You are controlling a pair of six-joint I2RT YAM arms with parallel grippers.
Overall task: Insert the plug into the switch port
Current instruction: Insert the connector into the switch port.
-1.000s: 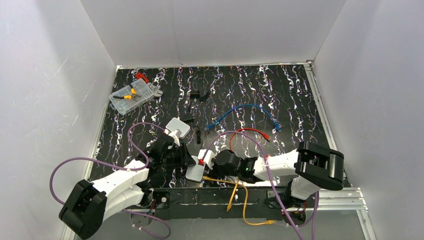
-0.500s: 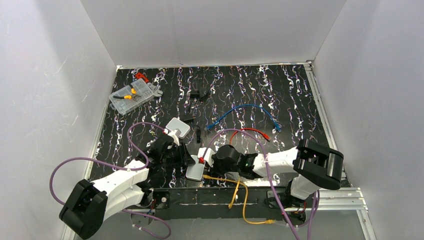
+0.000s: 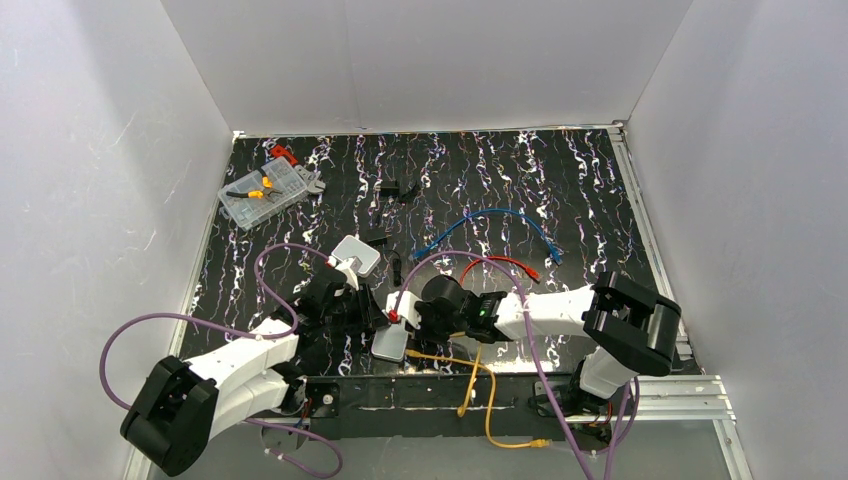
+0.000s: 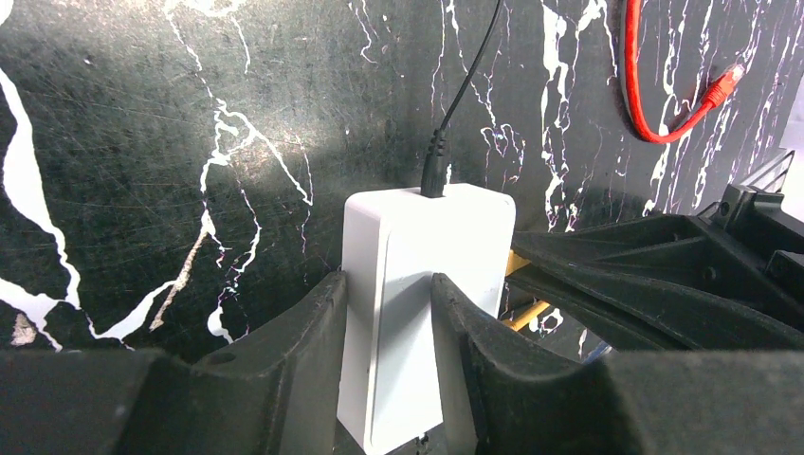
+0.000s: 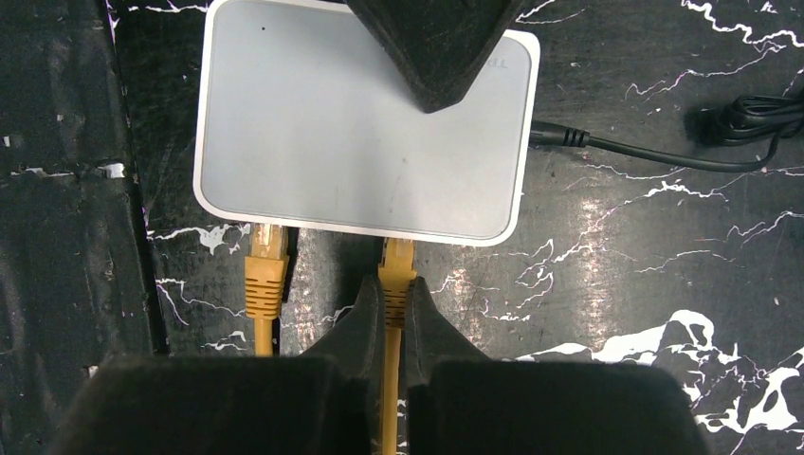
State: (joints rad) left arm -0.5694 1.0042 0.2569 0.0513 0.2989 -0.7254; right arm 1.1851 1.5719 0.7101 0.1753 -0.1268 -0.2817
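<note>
- Top view: the pale grey-white flat plastic switch box with rounded corners [image 3: 390,346] lies flat close to the near edge of the bench [image 3: 560,180]. It sits between the two arms, its long axis running away from their bases. The bench is black with white veining, and plain white walls [image 3: 420,60] stand on three sides.
- Left wrist: the left end effector [image 4: 387,284] has a finger close on each side of the box; I cannot tell whether they clamp it. A thin black lead [image 4: 436,171] enters the far short end.
- Right wrist: the right end effector [image 5: 393,289] is pinched on the yellow plastic cable plug [image 5: 396,261]. The plug points squarely at the box's near long edge, nose touching it. A second yellow plug [image 5: 266,265] sits beside it.
</note>
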